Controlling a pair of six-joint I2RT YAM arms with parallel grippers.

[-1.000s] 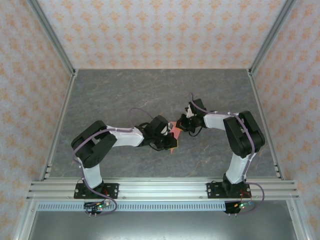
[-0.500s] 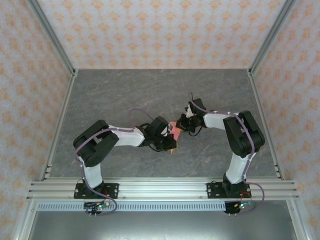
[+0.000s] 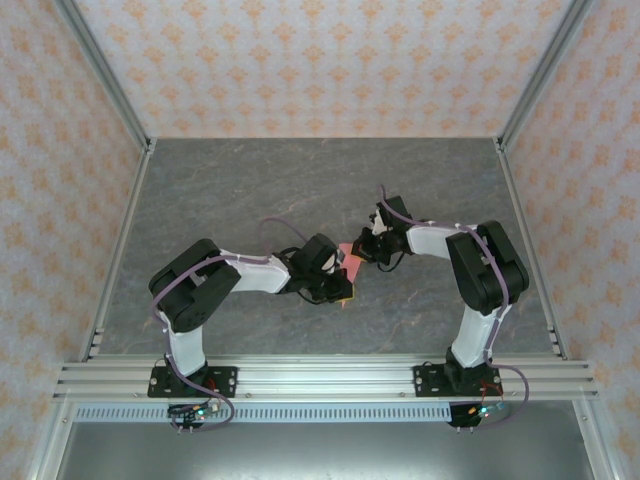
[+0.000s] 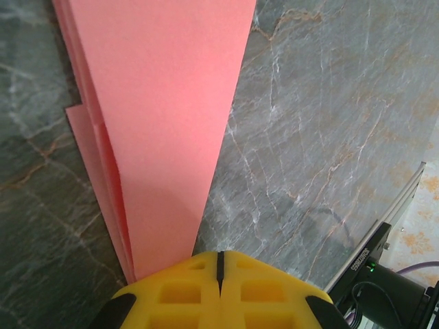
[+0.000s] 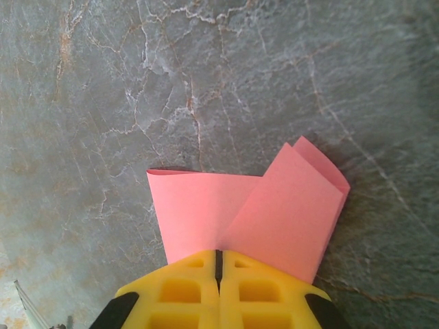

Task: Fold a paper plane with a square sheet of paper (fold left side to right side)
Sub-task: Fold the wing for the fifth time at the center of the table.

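You have a grey marbled tabletop. Pale walls with orange motifs stand behind and beside it; an aluminium rail runs along its near edge.

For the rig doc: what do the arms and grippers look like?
Both the left arm and right arm have white links, bulky black joints and black base plates, with a purple cable looped along each. The left gripper and right gripper have yellow fingers with rectangular recessed pockets.
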